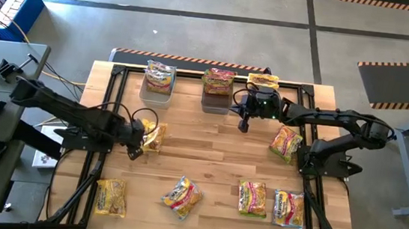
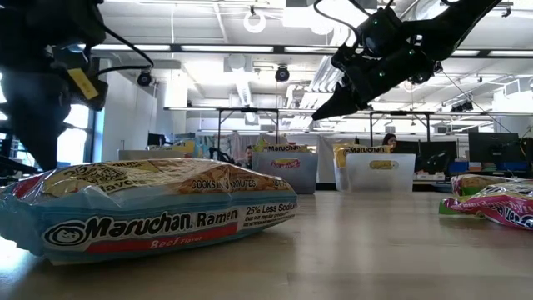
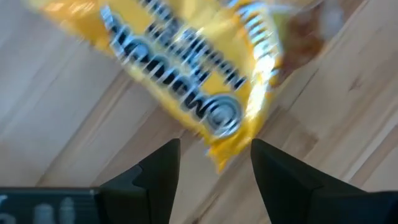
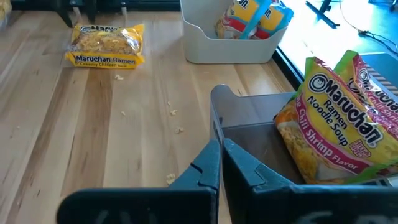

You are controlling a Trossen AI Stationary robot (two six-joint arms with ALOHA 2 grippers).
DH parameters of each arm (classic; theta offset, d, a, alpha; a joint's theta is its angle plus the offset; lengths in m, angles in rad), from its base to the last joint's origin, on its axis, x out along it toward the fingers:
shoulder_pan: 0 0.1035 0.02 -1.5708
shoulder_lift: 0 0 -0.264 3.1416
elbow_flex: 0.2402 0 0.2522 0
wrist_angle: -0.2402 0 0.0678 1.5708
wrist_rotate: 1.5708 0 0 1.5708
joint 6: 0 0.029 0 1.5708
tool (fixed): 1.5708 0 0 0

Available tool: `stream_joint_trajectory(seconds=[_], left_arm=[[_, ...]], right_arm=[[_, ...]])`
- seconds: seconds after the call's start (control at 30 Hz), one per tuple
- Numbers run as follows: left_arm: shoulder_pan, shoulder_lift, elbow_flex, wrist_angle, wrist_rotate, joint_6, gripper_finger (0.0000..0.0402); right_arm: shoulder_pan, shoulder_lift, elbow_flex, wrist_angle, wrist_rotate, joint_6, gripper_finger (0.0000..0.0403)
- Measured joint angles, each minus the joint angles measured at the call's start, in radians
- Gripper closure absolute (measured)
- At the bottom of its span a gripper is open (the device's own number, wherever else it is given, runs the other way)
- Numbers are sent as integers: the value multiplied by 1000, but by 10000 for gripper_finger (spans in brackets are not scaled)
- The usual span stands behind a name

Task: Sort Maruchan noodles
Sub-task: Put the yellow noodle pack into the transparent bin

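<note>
High view, left pincer open beside a yellow noodle packet on the tabletop, nothing gripped, right pincer closed and empty just beside the dark tub.

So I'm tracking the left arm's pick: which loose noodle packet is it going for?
The yellow packet at the table's left-middle, right at the open left gripper; the other loose packets lie well clear, along the front and right.
</note>
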Motion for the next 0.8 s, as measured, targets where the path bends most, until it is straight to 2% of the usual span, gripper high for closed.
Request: stream_joint_trajectory(seconds=[0.2, 0.47, 0.6, 0.8], left_arm=[[-18, 27, -68, 164, -23, 3, 213], [-17, 76, -93, 176, -82, -33, 226], [-17, 95, -93, 185, -101, 0, 274], [-17, 102, -93, 279, -137, 83, 378]], right_arm=[[0, 0, 0, 0, 0, 12, 402], [0, 0, 0, 0, -3, 12, 402], [0, 0, 0, 4, -4, 21, 402], [0, 0, 0, 7, -38, 36, 402]])
